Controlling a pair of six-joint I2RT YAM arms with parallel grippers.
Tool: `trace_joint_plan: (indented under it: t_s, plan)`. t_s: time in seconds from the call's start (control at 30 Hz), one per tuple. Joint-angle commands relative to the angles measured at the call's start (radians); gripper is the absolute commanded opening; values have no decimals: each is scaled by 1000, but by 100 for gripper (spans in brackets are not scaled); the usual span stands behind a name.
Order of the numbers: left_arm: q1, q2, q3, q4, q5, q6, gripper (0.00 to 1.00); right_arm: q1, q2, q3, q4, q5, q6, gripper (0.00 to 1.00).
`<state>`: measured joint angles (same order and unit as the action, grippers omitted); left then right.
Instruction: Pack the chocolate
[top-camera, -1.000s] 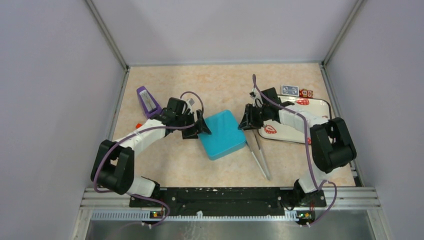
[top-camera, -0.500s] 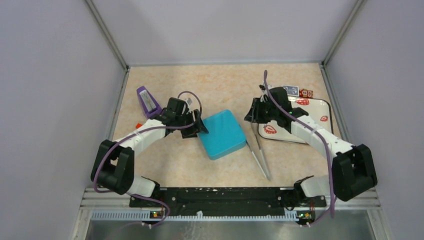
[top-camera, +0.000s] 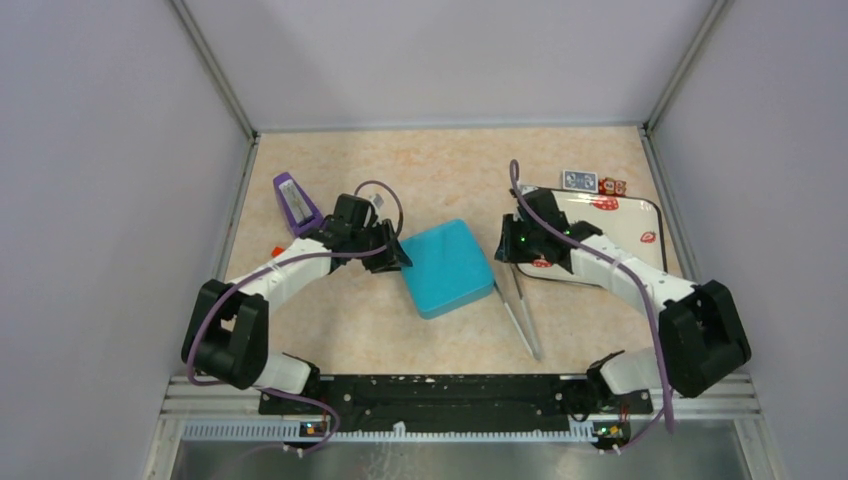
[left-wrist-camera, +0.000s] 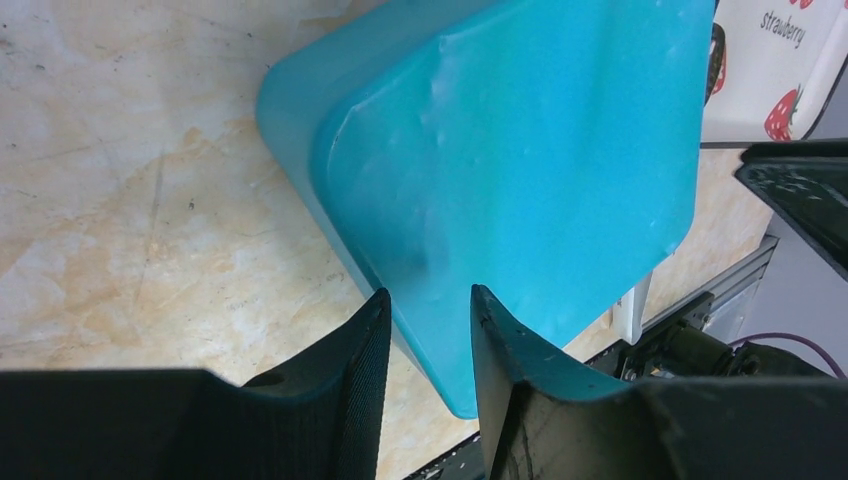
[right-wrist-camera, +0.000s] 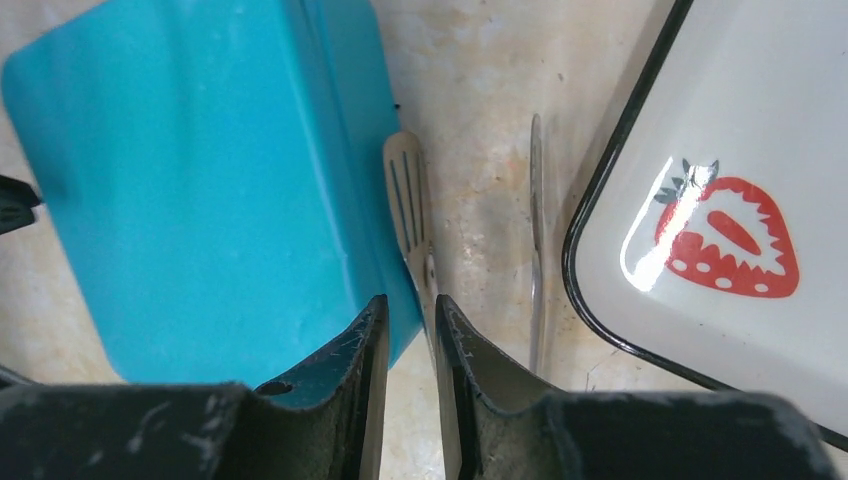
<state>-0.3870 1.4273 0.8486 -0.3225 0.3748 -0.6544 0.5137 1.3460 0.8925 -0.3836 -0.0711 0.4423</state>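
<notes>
We had both arms bent inward, black two-finger left gripper (left-wrist-camera: 428, 325) and right gripper (right-wrist-camera: 408, 325) low, jaws barely apart.

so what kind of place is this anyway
Probably a robot lab test cell: plain grey walls on a metal frame enclose a small tabletop, two arms are bolted at its near edge, and props like a teal box and tongs lie out.

Pale grey walls (top-camera: 450, 60) enclose a beige marbled tabletop (top-camera: 440, 170) under even light.
</notes>
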Motion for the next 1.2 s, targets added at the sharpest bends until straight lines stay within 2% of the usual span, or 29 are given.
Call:
trace_joint_plan:
  t_s: [0.0, 0.2, 0.63, 0.9, 1.03, 1.17]
  plan:
    - [-2, 2, 36, 60, 22, -5, 40, -10, 86, 67, -13, 40, 17, 22]
    - [-1, 12, 45, 67, 31, 3, 39, -10, 180, 96, -6, 4, 6, 21]
    - [-1, 70, 82, 84, 61, 44, 41, -10, 188, 60, 45, -80, 14, 19]
    - [-2, 169, 113, 83, 70, 85, 41, -38, 83, 141, -95, 149, -28, 20]
    - [-1, 192, 130, 86, 70, 91, 41, -19, 23, 203, -138, 112, -64, 20]
    - [-1, 221, 141, 94, 75, 93, 41, 72, 32, 271, -227, 151, -83, 20]
